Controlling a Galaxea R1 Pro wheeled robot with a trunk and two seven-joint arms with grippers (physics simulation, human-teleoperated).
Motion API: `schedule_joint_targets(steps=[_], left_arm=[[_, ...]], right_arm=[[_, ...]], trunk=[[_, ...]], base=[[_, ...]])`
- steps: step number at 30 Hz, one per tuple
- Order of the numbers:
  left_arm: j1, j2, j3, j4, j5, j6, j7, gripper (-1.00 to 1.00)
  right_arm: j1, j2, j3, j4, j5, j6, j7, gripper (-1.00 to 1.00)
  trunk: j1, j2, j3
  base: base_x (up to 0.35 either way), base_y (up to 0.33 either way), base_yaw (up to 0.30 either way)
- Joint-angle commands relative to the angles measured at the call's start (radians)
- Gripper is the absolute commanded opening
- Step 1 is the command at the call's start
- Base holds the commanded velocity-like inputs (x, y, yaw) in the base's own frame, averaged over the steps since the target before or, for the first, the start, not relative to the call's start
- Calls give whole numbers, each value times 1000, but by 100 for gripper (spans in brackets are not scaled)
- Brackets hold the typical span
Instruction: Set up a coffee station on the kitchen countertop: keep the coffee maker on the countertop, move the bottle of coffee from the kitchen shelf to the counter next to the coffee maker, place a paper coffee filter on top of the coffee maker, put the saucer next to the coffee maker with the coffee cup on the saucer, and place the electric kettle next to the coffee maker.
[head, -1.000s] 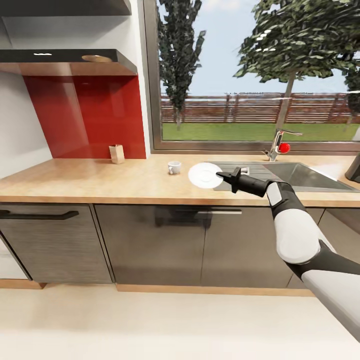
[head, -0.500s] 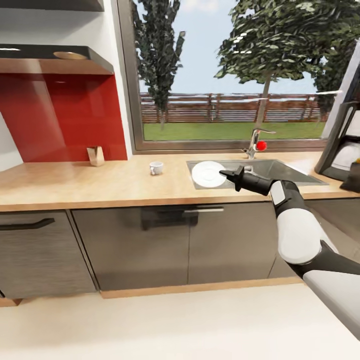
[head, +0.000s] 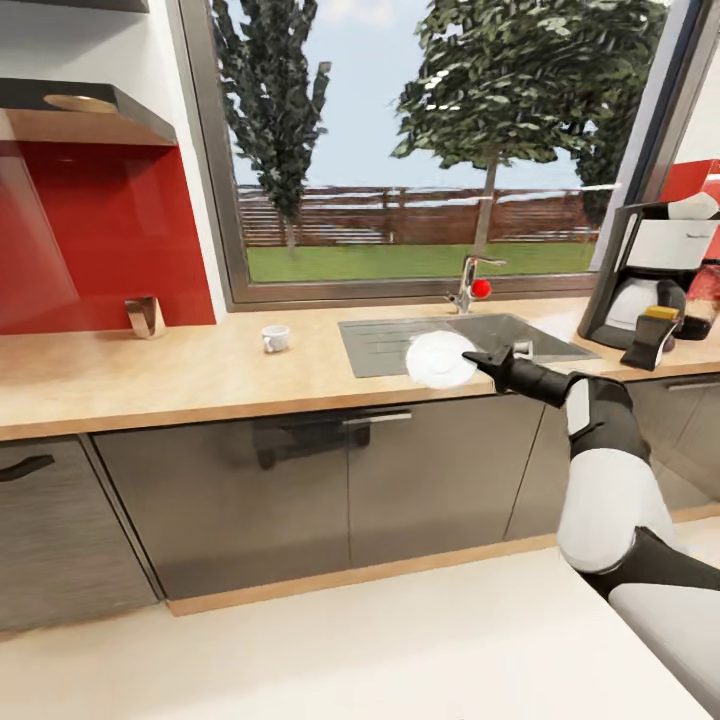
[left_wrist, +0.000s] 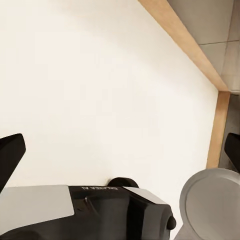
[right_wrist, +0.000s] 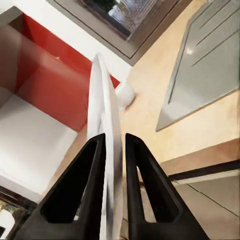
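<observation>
Head view: the small flat round white saucer (head: 440, 359), smooth and plain, sits in the centre of the frame, pinched at its rim by the right gripper (head: 480, 360) and carried clear of the long light wood-grain kitchen countertop (head: 180, 375), over the near edge of the grey inset sink (head: 400, 340). In the right wrist view the two black tapered fingers (right_wrist: 87, 190) clamp the thin plate (right_wrist: 102, 130) edge-on between them. The tiny white coffee cup (head: 274, 337) with its side handle stands left of centre on the worktop, apart from the saucer. At the right edge stands the black drip coffee maker (head: 655, 275) with white upper panel and pale carafe; just in front of it is a dark squarish jar with a yellow lid (head: 650, 335), which looks like the bottle of coffee already set down. A white shape on the machine's top may be the filter; I cannot tell. By my judgement the saucer is mid-carry, the cup remains, and the kettle is unconfirmed. The left gripper (left_wrist: 120, 150) hangs over pale glossy floor, its black fingertips at the frame's two sides, spread wide and holding nothing.
</observation>
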Motion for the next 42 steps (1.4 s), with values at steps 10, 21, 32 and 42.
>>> schedule_joint_targets(steps=[10, 21, 32, 42], left_arm=[[-1, -4, -9, -1, 10, 10, -3, 100], [-1, -13, -7, -2, 11, 10, -2, 100], [-1, -13, -8, -2, 11, 10, -2, 100], [-1, -13, -7, -2, 11, 10, -2, 100]], right_arm=[[186, -2, 20, -192, 4, 9, 99, -100], [234, -4, 21, -235, 8, 9, 152, -100], [236, -13, 19, -235, 8, 9, 153, -100], [236, -39, 18, -234, 4, 9, 153, -100]], trunk=[[0, 0, -1], [0, 0, -1], [0, 0, -1], [0, 0, 4]], base=[[0, 0, -7], [0, 0, -181], [108, -175, -144], [84, -148, -148]])
